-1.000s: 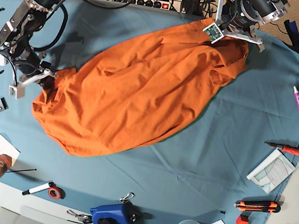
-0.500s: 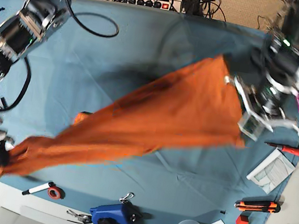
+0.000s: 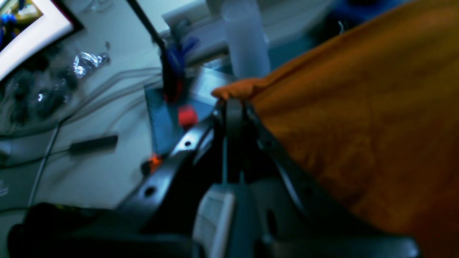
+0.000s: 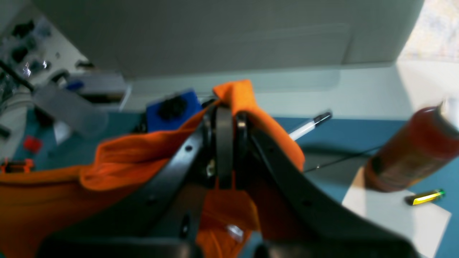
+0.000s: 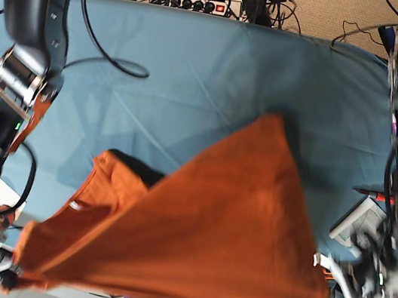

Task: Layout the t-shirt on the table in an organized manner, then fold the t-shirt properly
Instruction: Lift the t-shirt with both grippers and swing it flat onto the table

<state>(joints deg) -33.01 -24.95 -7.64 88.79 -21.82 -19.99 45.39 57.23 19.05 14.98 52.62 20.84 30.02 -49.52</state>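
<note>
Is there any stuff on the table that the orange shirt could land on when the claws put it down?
Yes. Both claws, left claw and right claw, hold the t-shirt over the near edge of the table. A marker, a bottle and a blue gadget lie there; farther back looks bare.

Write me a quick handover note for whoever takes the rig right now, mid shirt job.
Left gripper: shut on a t-shirt corner, near table edge.
Right gripper: shut on the opposite corner, same near edge.
T-shirt is stretched between both, partly lifted, hem side hanging past the near edge; collar end looks to be resting on the cloth.
Done: corners gripped, shirt spread.
Left: lay it flat mid-table, smooth it, fold.
</note>
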